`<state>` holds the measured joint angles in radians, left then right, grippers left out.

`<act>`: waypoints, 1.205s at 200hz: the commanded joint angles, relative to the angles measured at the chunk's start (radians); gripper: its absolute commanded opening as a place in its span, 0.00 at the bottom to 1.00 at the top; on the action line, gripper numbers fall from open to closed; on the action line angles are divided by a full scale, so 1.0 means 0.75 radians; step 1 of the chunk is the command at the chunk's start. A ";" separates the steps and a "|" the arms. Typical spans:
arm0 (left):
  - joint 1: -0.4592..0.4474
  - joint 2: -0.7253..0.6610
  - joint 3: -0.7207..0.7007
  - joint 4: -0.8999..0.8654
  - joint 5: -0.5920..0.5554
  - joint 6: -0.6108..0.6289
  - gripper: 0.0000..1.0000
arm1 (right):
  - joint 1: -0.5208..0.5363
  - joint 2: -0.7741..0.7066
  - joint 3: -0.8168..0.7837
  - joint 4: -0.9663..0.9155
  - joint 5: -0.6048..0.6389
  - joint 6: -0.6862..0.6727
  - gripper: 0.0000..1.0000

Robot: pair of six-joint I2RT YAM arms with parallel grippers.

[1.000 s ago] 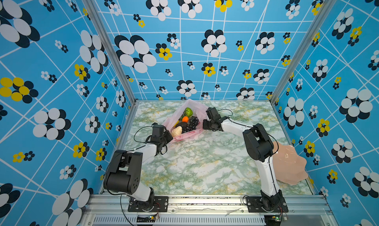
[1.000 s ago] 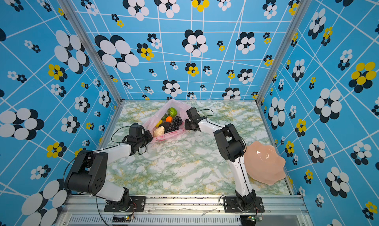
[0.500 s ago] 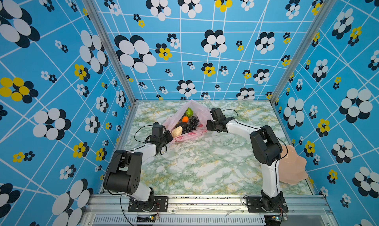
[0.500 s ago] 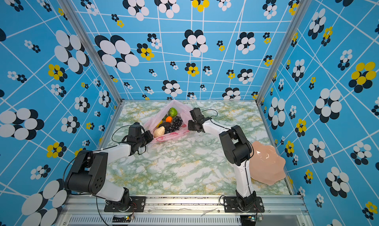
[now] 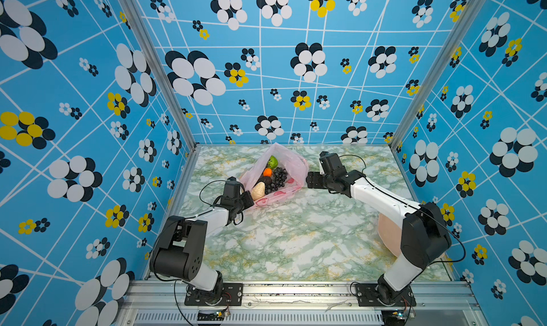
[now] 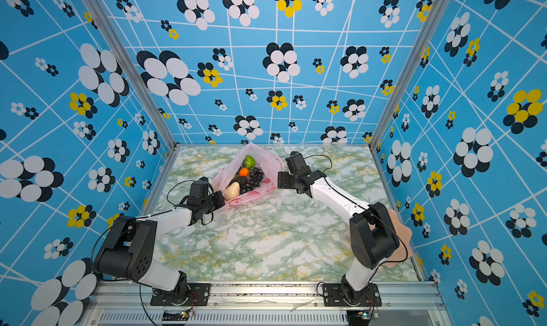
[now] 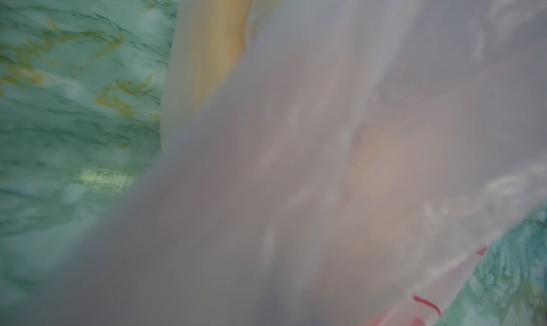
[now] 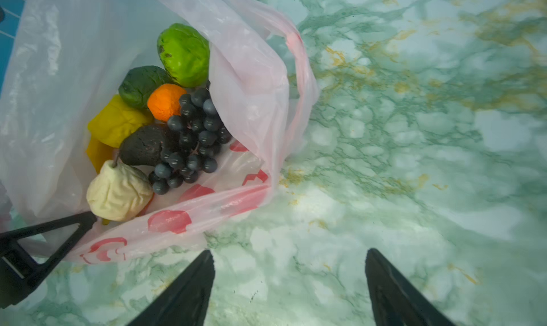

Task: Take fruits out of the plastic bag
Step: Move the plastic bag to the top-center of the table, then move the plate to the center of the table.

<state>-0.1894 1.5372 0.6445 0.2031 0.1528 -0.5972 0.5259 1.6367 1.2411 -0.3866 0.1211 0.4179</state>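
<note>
Nearest us, a peach scalloped plate [image 6: 403,238] lies at the right edge of the marbled tabletop [image 5: 296,238], partly hidden behind the right arm's elbow. Farther in, the left gripper [image 5: 248,198] sits at the near corner of the plastic bag [image 5: 291,164]. Its jaws are closed and pinch the film, which drapes over the left wrist camera. The right gripper [image 8: 289,252] hangs just beside the bag's right side, its fingers spread apart with only bare tabletop between them. The bag lies open on the far half of the table, left of centre, with all the fruits inside. From front to back we see the pale pear [image 8: 118,193], avocado [image 8: 145,145], grape bunch [image 8: 192,138], yellow fruit [image 8: 118,124], orange [image 8: 164,102], dark green fruit [image 8: 142,85] and bright green fruit [image 8: 183,54].
</note>
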 commanded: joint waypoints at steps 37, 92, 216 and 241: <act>-0.050 -0.024 -0.011 -0.040 -0.011 0.008 0.00 | -0.036 -0.310 -0.300 -0.440 0.426 0.040 0.82; -0.066 -0.159 -0.050 -0.059 -0.035 0.010 0.00 | -0.137 -0.491 -0.506 -0.685 0.597 0.280 0.82; -0.073 -0.143 -0.048 -0.045 0.011 -0.005 0.00 | -0.276 -0.438 -0.649 -0.782 0.513 0.528 0.58; -0.073 -0.149 -0.047 -0.051 -0.011 0.005 0.00 | -0.274 -0.397 -0.638 -0.783 0.554 0.535 0.49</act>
<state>-0.2375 1.4284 0.6235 0.1795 0.1432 -0.6010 0.3237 1.3163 0.7593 -0.9390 0.5007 0.7803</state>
